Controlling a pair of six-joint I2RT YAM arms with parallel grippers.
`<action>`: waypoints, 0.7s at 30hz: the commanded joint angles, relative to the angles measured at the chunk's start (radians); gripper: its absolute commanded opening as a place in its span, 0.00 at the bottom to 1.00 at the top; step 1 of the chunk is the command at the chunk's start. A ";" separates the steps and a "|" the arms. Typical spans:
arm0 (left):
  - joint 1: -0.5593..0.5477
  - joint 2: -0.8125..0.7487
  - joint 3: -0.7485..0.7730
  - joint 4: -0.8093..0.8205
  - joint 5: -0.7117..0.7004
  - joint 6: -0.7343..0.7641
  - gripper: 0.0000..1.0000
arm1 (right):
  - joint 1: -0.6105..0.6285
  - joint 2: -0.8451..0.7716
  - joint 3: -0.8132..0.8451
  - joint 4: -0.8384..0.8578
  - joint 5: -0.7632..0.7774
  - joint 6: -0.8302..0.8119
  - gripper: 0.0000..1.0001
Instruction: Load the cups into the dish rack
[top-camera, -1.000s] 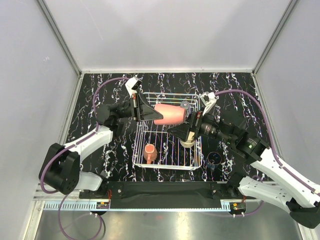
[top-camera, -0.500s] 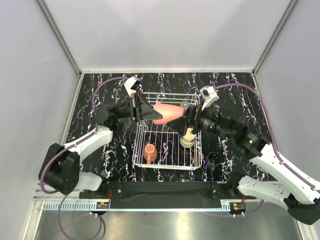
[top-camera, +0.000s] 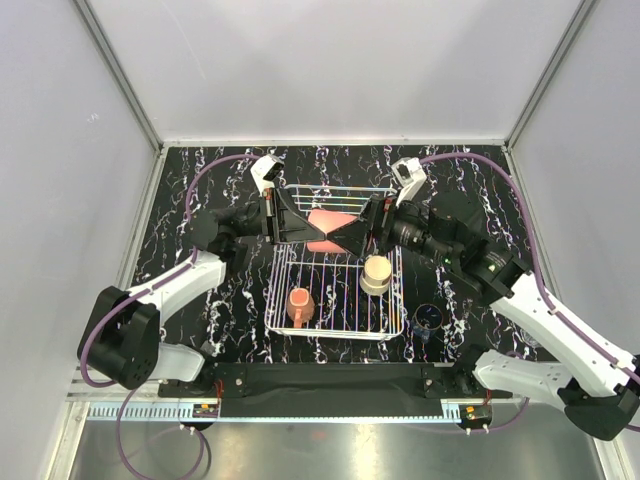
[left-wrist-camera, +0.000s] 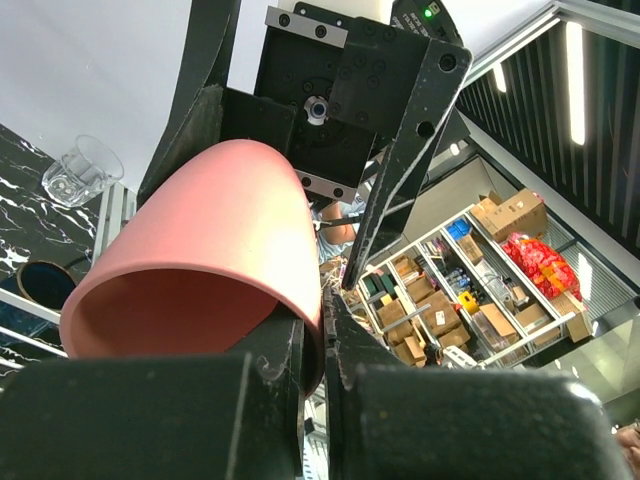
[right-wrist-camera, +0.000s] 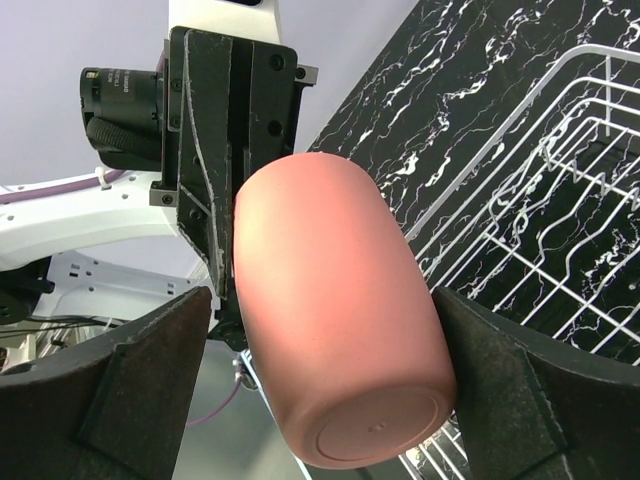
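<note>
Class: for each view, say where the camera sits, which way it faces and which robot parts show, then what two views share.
Top external: above and behind the arms, looking down at the rack; both arms show, left gripper and right gripper either side of the tumbler.
Left wrist: on the left arm, looking along its shut fingers at the tumbler and right gripper.
Right wrist: on the right arm, looking between its open fingers at the tumbler's base and left gripper.
Shared: both wrist views show the tumbler.
</note>
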 joint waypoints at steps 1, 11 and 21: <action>-0.005 -0.008 0.023 0.353 0.014 -0.001 0.00 | -0.012 -0.046 -0.010 0.094 -0.072 0.003 0.97; -0.005 -0.002 0.022 0.353 0.015 -0.003 0.00 | -0.017 -0.069 -0.048 0.122 -0.103 0.018 0.58; 0.039 0.025 0.008 0.322 0.014 0.003 0.53 | -0.017 -0.043 -0.013 0.088 -0.078 0.036 0.00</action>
